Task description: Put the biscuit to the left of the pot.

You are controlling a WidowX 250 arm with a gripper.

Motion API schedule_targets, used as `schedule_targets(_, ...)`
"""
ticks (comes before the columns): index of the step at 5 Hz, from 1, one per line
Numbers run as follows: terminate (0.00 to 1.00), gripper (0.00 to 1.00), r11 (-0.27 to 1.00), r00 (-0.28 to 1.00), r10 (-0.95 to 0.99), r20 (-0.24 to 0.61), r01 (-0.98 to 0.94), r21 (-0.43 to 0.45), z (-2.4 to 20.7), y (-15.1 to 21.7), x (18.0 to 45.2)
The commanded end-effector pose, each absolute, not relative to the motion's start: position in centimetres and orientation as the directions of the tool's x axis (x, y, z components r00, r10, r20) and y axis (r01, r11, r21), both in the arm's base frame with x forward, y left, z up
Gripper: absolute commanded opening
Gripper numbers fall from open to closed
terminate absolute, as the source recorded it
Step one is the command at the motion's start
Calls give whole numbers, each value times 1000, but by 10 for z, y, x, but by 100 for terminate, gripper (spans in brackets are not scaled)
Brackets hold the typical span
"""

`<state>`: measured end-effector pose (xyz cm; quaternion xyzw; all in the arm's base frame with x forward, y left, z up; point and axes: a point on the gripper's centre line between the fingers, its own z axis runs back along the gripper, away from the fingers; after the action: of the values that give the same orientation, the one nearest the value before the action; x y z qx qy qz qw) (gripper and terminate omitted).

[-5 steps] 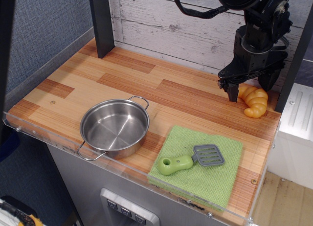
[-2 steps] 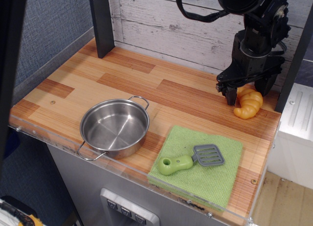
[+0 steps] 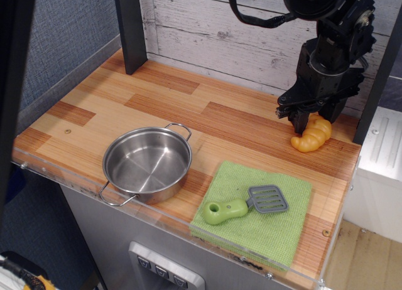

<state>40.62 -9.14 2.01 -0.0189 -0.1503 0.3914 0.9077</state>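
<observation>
Vs. 1 s ago, gripper (image 3: 313,122) is narrowed onto the croissant-shaped biscuit (image 3: 310,136), now clamped between the fingers & pulled slightly inward, so grasp is judged secured; pot (image 3: 147,162) sits well apart, transfer pending.

Orange biscuit (image 3: 310,135) lies far right of the empty steel pot (image 3: 147,164).

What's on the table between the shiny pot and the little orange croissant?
Nothing: only bare wood lies between the pot and the biscuit in the camera view. The green cloth with the spatula sits nearer the front edge, beside that stretch.
</observation>
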Motion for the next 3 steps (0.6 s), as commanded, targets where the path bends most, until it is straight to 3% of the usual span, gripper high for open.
schedule_targets(1, 0, 0, 701, 645, 711, 281, -682, -208, 48, -96, 407)
schedule_targets(3, 0, 0, 729, 664, 683, 305, -642, -237, 80, -89, 403)
